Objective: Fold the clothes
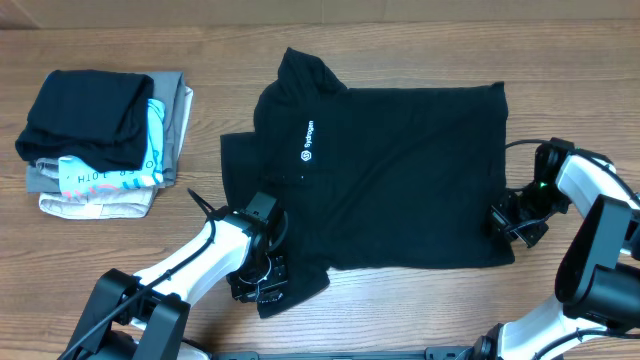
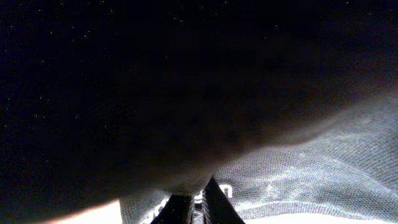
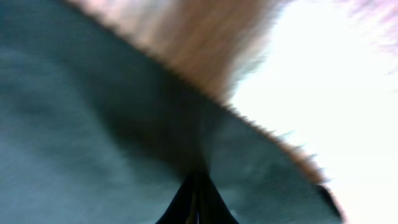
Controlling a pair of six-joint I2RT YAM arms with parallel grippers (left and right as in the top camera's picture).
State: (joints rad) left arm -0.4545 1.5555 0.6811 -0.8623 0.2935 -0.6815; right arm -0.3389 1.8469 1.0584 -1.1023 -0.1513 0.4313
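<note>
Overhead: black T-shirt [image 1: 400, 170] spread flat at centre of wood table [image 1: 400, 320], white logo up. Folded stack [image 1: 100, 140] at 9 o'clock. Left pincer [image 1: 262, 283] at 7 o'clock sleeve, right pincer [image 1: 508, 222] at 3 o'clock hem. Wrist views alone show grip: both pincers clamped on T-shirt. Left wrist view shows fine knit weave; right wrist view blurred.

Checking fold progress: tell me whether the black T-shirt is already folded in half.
No; the black T-shirt lies spread open, its chest logo showing.
</note>
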